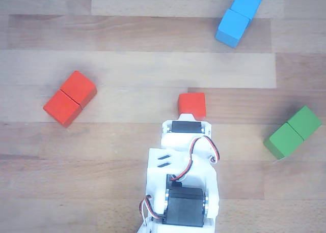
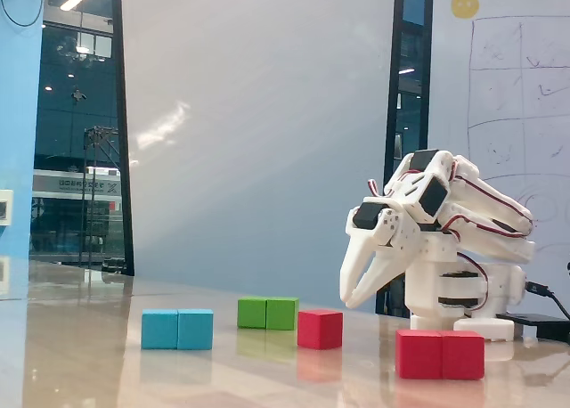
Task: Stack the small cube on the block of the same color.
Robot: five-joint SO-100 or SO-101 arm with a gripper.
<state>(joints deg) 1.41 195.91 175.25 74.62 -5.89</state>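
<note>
The small red cube sits alone on the wooden table; it also shows in the fixed view. The red two-cube block lies well to its left in the other view, and at the front right in the fixed view. In the fixed view my gripper points down, just above and to the right of the small cube without touching it. Its two fingers stand a little apart and hold nothing. In the other view the white wrist hides the fingers, right below the cube.
A blue two-cube block lies at the top right and a green one at the right edge. In the fixed view the blue block and the green block lie left of the cube. The arm's base stands at the right.
</note>
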